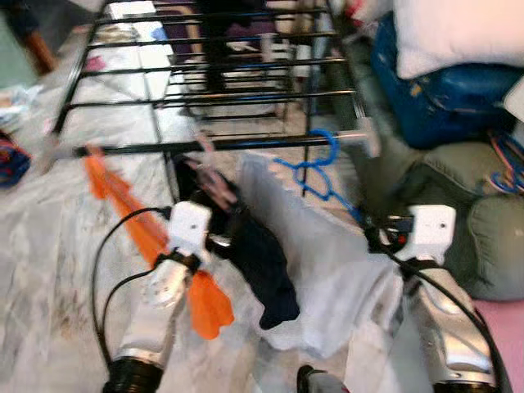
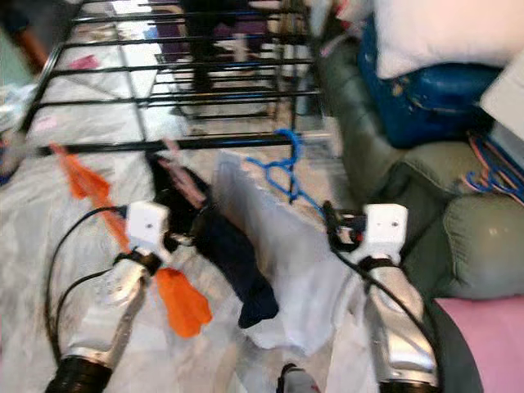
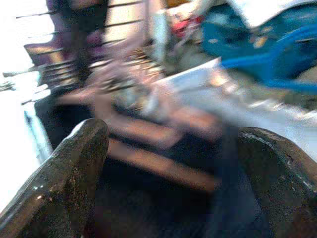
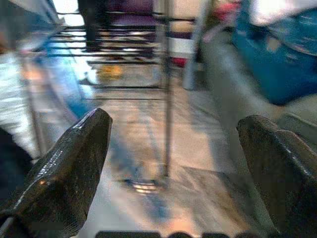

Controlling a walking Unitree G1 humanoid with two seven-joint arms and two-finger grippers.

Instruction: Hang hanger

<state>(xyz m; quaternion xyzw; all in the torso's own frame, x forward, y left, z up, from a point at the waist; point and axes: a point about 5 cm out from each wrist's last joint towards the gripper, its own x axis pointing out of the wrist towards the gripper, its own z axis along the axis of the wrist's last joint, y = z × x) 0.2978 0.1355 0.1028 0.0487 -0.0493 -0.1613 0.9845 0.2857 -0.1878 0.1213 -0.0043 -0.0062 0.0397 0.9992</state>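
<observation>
A black drying rack point(image 1: 246, 145) stands ahead over the marble floor. On its front bar hooks a blue hanger point(image 1: 319, 160) carrying a white garment point(image 1: 319, 262). Left of it hangs a pink hanger point(image 1: 214, 184) with a dark garment point(image 1: 266, 270), and an orange garment point(image 1: 135, 217) hangs further left. My left gripper point(image 1: 225, 239) is open at the dark garment; the left wrist view shows the blurred pink hanger point(image 3: 148, 134) ahead of its fingers point(image 3: 64, 173). Open too, my right gripper point(image 1: 378, 233) sits at the white garment's right edge with nothing between its fingers point(image 4: 69, 158).
A green sofa point(image 1: 483, 237) lies close on the right, bearing a blue bag point(image 1: 442, 98), a white pillow point(image 1: 450, 33) and loose hangers point(image 1: 508, 164). A rack leg point(image 4: 168, 99) stands just ahead of the right gripper. The views are blurred.
</observation>
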